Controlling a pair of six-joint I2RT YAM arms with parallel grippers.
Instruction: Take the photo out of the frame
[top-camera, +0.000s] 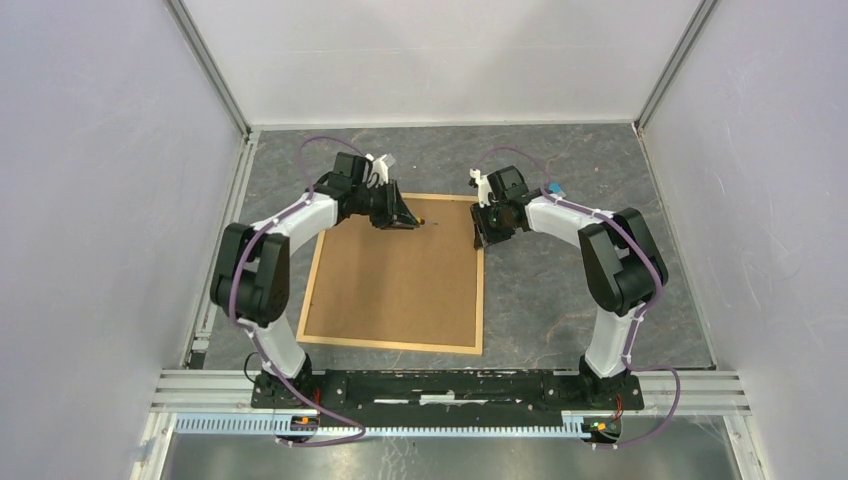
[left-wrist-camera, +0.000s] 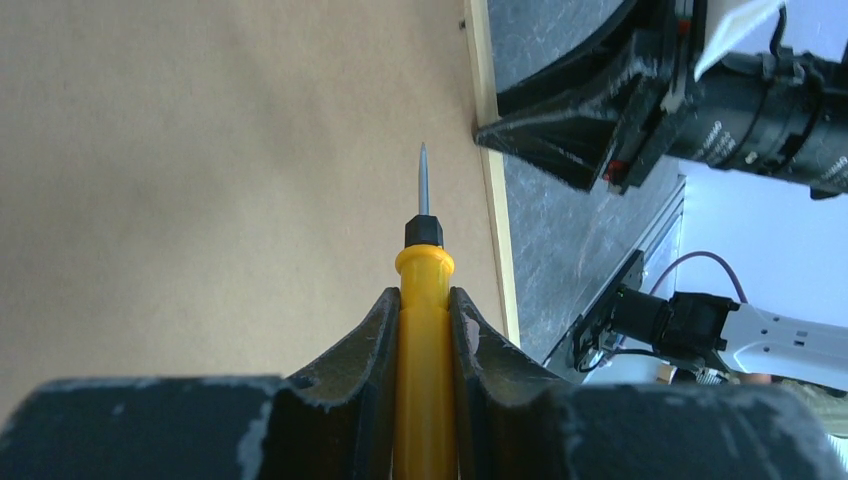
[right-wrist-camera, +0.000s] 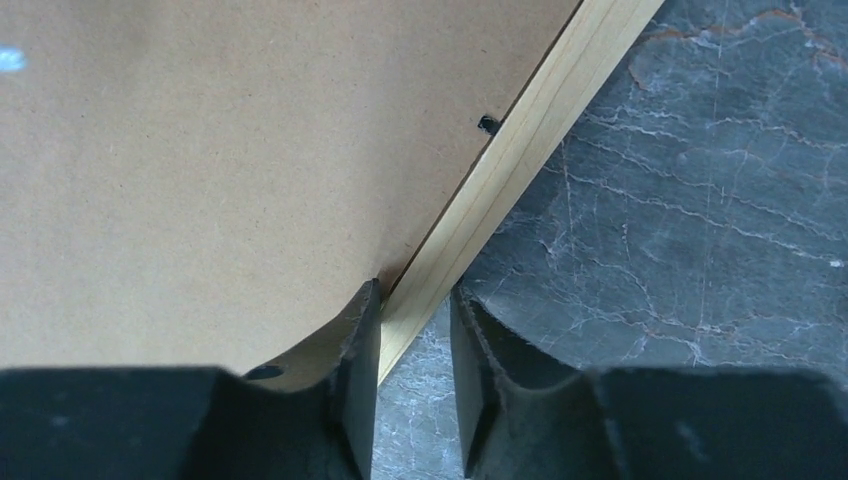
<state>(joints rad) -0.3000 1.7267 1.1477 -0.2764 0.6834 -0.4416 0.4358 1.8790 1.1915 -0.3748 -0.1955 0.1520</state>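
The frame (top-camera: 480, 290) lies back side up on the table, its brown fibreboard back (top-camera: 395, 275) facing me and its light-wood rim all round. The photo is hidden under that board. My left gripper (top-camera: 405, 220) hovers over the frame's far edge, shut on a yellow-handled screwdriver (left-wrist-camera: 425, 270) whose metal tip points out over the board towards the right rim (left-wrist-camera: 495, 200). My right gripper (top-camera: 482, 238) sits at the frame's far right corner. In the right wrist view its fingers straddle the rim (right-wrist-camera: 520, 140), one tip on the board side, one on the table side, the table-side one clear of it (right-wrist-camera: 415, 295).
A small black tab (right-wrist-camera: 488, 124) sits on the board next to the rim, ahead of my right fingers. The dark marbled tabletop (top-camera: 560, 300) surrounds the frame. White walls with metal rails close in the left, right and far sides.
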